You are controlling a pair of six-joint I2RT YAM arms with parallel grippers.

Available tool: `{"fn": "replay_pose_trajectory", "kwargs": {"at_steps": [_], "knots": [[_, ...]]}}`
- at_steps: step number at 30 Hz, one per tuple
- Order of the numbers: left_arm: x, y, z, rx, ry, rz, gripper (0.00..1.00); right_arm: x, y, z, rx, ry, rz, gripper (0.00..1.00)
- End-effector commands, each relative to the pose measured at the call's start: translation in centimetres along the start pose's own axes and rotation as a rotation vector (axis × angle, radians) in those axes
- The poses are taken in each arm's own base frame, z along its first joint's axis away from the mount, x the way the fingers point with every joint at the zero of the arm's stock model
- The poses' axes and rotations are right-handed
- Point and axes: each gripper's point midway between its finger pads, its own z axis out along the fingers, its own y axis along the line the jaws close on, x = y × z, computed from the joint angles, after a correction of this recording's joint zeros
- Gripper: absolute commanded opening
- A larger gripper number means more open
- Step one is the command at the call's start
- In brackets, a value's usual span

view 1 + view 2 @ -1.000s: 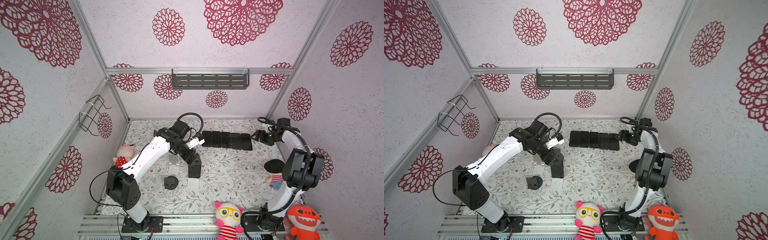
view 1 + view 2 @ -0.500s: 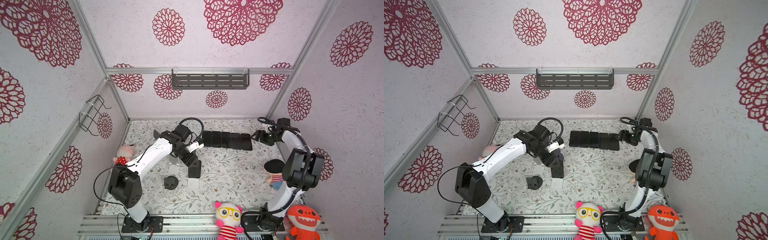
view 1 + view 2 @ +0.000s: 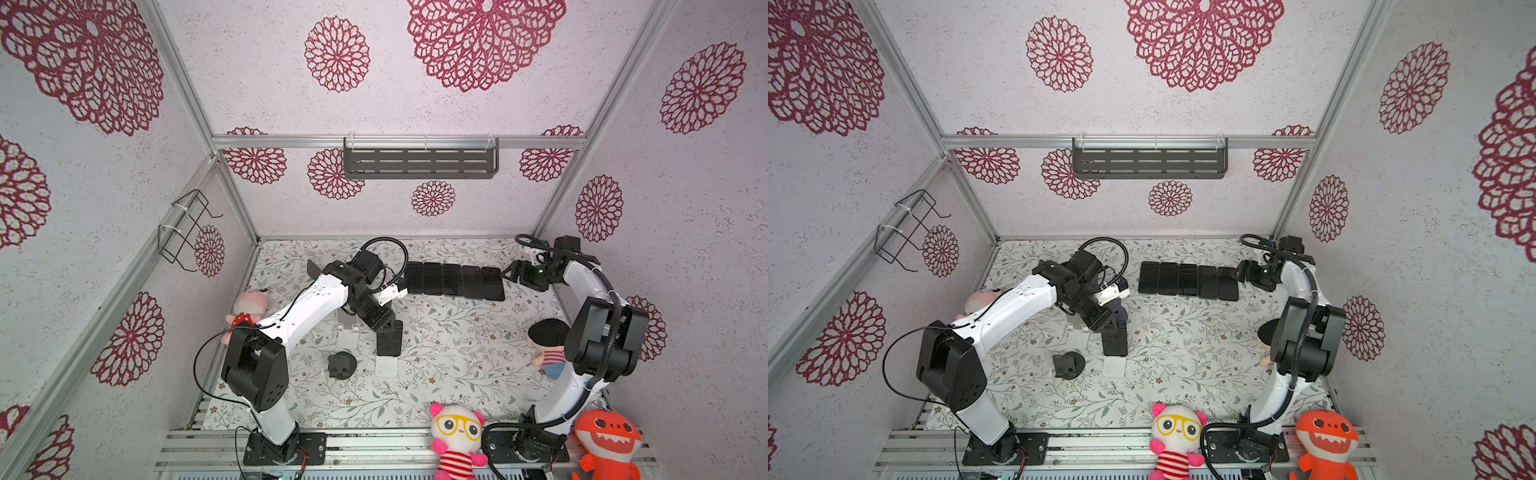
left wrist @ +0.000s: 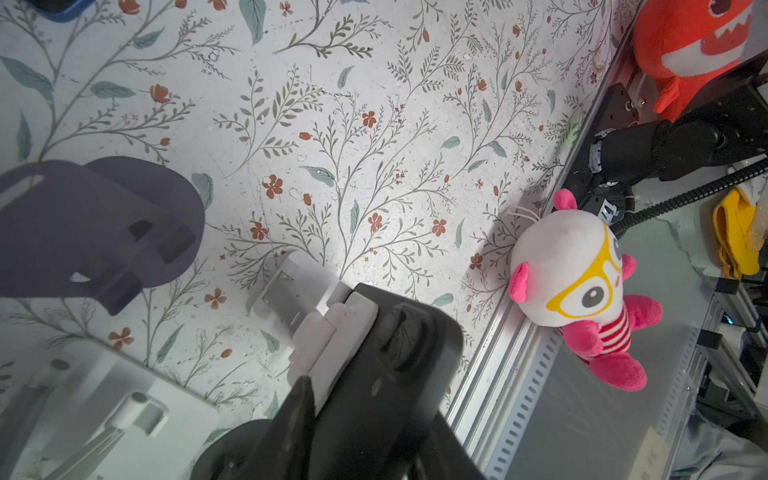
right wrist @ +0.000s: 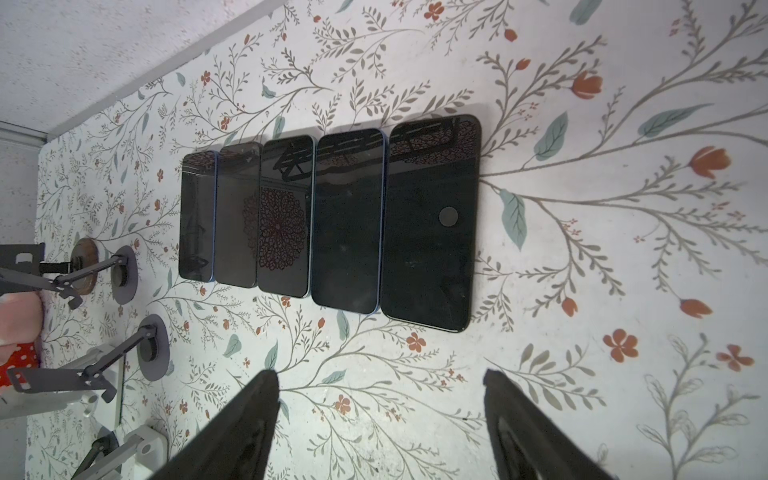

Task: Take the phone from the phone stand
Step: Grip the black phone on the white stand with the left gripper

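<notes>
Here's the left gripper (image 3: 384, 323), down on the dark rectangular phone (image 3: 390, 343), which leans upright in the white plastic phone stand (image 3: 386, 368) near the middle of the flower-printed table cover (image 3: 457, 365). Both top views show the gripper's black body covering the phone's upper end, so the contact itself is masked. In the left wrist view the phone's dark back is blurred and cut off at the frame edge. One black finger (image 4: 300, 405) lies along the phone's side, against the stand's white cradle. The other finger is hidden behind the phone, so I cannot tell whether the jaws are clamping it or only bracketing it. A round black stand (image 3: 341, 365) sits just beside, out of focus in the wrist view. A second white stand (image 3: 348, 332) is half buried under the left arm. Over at the back, the right gripper (image 5: 378, 374) hangs with its fingers spread wide and nothing between them, above bare cover just beside a row of five dark phones (image 5: 345, 224) lying flat, edge to edge.
</notes>
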Motion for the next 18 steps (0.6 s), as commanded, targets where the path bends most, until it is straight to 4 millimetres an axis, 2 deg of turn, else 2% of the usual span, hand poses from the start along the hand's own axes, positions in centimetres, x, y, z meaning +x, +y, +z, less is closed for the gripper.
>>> {"fn": "replay_pose_trajectory", "kwargs": {"at_steps": [1, 14, 18], "knots": [[-0.12, -0.34, 0.10, 0.011, 0.012, 0.016, 0.34, -0.43, 1.03, -1.43, -0.018, -0.033, -0.020, 0.80], [-0.06, -0.17, -0.13, -0.037, 0.015, 0.035, 0.22, -0.04, 1.08, -1.32, -0.024, -0.026, -0.014, 0.80], [-0.30, -0.14, -0.51, -0.061, -0.001, 0.040, 0.13, 0.07, 1.24, -1.31, -0.032, -0.024, -0.010, 0.81]]}}
